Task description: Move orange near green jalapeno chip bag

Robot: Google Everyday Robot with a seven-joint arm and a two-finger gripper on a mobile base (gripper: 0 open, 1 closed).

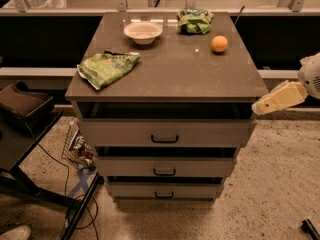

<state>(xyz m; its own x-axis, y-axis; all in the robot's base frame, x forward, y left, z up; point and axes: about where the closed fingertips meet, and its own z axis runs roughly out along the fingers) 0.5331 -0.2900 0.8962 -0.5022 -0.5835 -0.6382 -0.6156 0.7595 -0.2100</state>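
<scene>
The orange (219, 44) sits on the grey cabinet top (175, 76) near its back right. The green jalapeno chip bag (106, 68) lies flat at the top's front left, well apart from the orange. My gripper (261, 107) is at the right edge of the camera view, on a pale arm section that points down-left at the cabinet's front right corner. It is above the level of the top and holds nothing that I can see. It is far from both the orange and the bag.
A white bowl (143, 32) stands at the back middle of the top. A smaller lumpy green bag (194, 21) lies at the back, left of the orange. Three drawers (165, 138) face me. Black furniture (22, 109) and cables stand at the left.
</scene>
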